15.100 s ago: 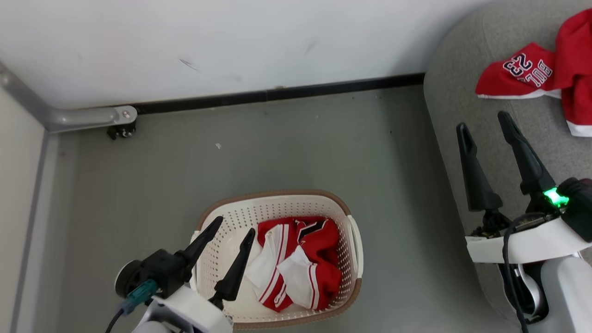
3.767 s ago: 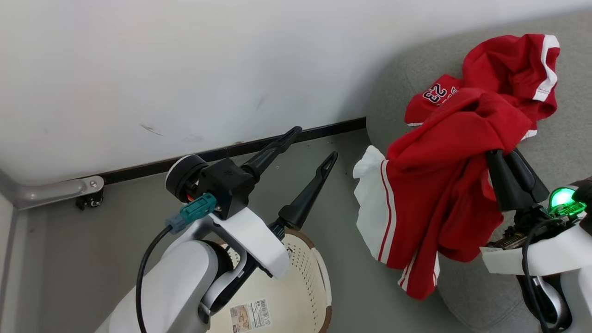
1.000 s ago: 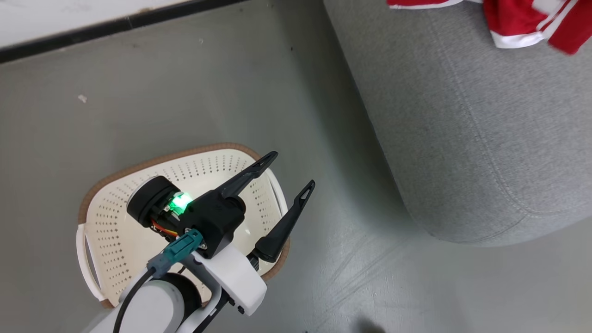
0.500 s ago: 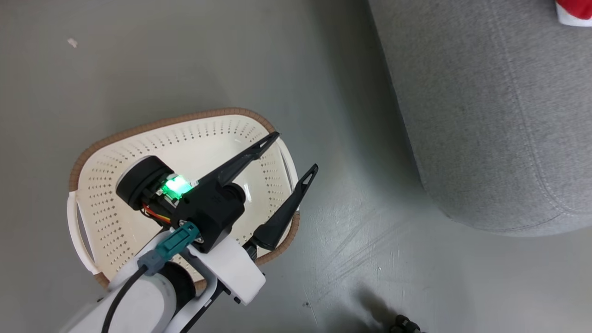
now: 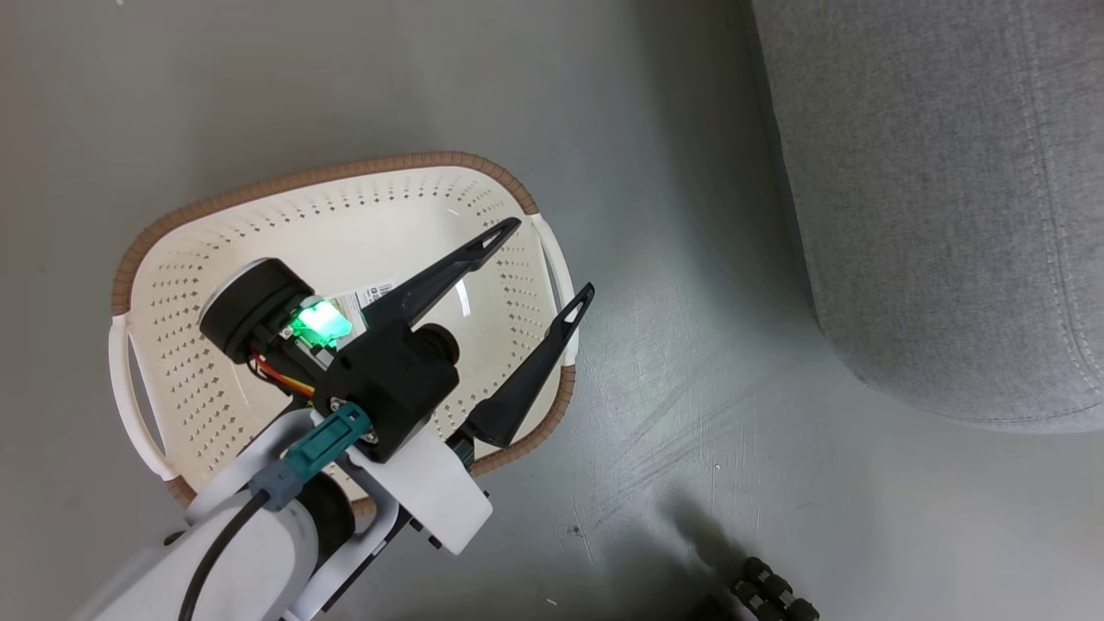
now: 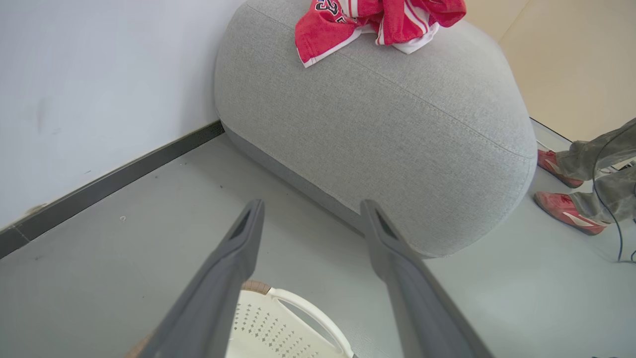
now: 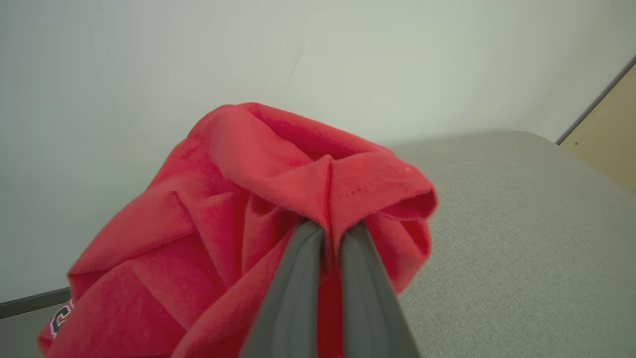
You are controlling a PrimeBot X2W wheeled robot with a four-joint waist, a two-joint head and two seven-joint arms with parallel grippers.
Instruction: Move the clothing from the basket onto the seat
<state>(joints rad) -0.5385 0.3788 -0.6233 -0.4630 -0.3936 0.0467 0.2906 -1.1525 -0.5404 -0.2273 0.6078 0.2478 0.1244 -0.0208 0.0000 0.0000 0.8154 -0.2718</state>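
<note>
The seat [image 6: 387, 129] is the big grey rounded cushion, its back end close against the white wall [image 6: 99, 74] and its bulging front edge hanging a little over the grey floor [image 5: 690, 388]. The clothing [image 6: 377, 15] lies bunched on the seat's top, near the wall-side edge, with a white-trimmed corner draped just over that rounded shoulder. The right gripper [image 7: 331, 231] is above the seat's top with its two fingers pressed together on a raised fold of the red cloth, so it is gripping the clothing; flat grey upholstery spreads out free beside the bunch. The basket [image 5: 345, 172] stands on the floor off the seat's near side, apart from it, with a strip of bare floor between its handle and the seat's curved edge. The left gripper [image 5: 552, 256] hangs over the basket's seat-side rim, fingers spread wide and holding nothing, their tips pointing toward the seat; one tip is over the basket's inside, the other over its handle. A dark skirting [image 6: 124, 174] runs along the wall away from the seat. At the seat's far rounded end a person's feet in red shoes [image 6: 566, 216] stand on the floor, just beside it.
</note>
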